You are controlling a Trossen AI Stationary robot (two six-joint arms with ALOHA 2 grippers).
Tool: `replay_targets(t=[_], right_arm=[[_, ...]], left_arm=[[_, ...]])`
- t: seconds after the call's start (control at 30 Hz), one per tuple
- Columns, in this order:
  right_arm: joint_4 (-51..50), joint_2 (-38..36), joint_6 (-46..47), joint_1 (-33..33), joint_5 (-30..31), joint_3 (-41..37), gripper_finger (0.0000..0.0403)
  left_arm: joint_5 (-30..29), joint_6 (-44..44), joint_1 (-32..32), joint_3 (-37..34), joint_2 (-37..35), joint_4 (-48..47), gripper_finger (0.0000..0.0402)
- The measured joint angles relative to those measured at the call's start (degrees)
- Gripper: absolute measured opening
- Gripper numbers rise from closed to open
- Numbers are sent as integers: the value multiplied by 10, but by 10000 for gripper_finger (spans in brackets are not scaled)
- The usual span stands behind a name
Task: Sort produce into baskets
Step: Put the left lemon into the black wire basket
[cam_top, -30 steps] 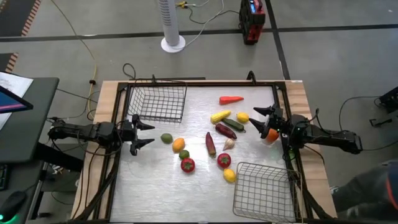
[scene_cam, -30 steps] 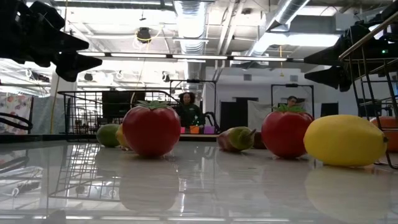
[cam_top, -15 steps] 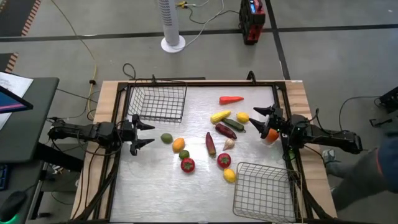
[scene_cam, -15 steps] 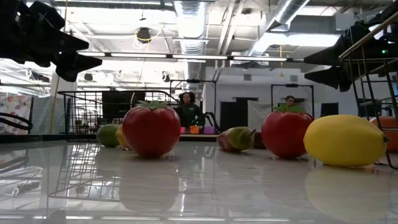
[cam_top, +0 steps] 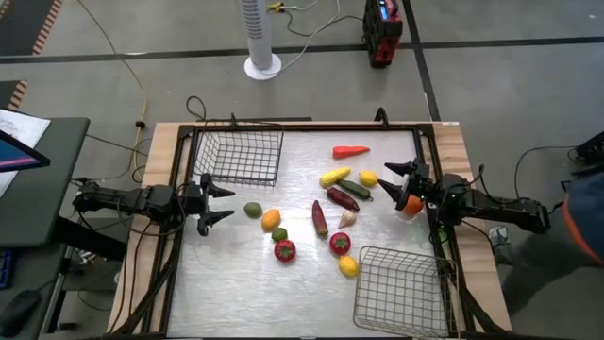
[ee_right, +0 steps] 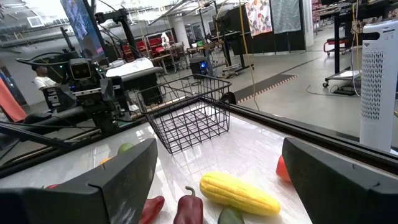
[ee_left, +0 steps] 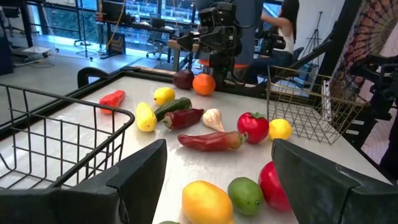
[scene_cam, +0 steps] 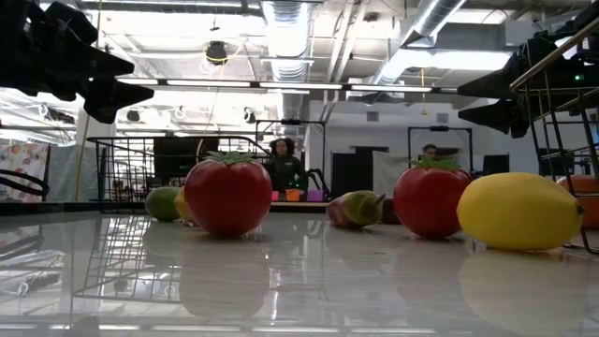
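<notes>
Produce lies loose on the table's middle: a red carrot (cam_top: 350,150), a corn cob (cam_top: 334,177), a lemon (cam_top: 368,178), a garlic (cam_top: 347,218), a long red pepper (cam_top: 320,218), a lime (cam_top: 252,210), an orange (cam_top: 272,219) and two tomatoes (cam_top: 285,250) (cam_top: 340,243). One wire basket (cam_top: 241,156) stands at the far left, the other (cam_top: 401,291) at the near right. My left gripper (cam_top: 222,201) is open at the left edge, short of the lime. My right gripper (cam_top: 392,179) is open at the right edge, beside the lemon. An orange fruit (cam_top: 412,204) lies under its wrist.
A second lemon (cam_top: 349,266) lies just left of the near-right basket. A green cucumber (cam_top: 356,189) and a dark red pepper (cam_top: 342,198) lie close by the corn. A person (cam_top: 580,227) stands off the table's right side. Bare tabletop (cam_top: 226,283) lies at the near left.
Both arms and all the produce have kept still. A person beside the table's right edge has moved about in the high view.
</notes>
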Motion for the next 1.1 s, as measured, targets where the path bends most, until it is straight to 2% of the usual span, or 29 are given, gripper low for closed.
replay_targets(t=[0.17,0.27,0.33,0.53,0.73,0.87,1.0,1.1], right_arm=[[0,0,0,0,0,0,372],[0,0,0,0,3,0,372],[2,0,0,-4,25,0,372],[21,0,0,-12,30,-1,372],[24,0,1,-12,33,-2,372],[26,0,0,-12,34,-2,372],[30,0,1,-23,108,-2,372],[30,0,37,-32,122,-2,372]], left_arm=[[-3,0,0,-1,0,17,279],[-25,-1,0,-1,0,44,279],[-32,-1,0,-1,0,45,279],[-27,-4,0,0,0,29,279],[0,-59,0,0,1,14,279],[-18,-87,0,0,1,14,279],[-43,-89,0,0,1,16,279],[-41,-77,0,0,8,31,279]])
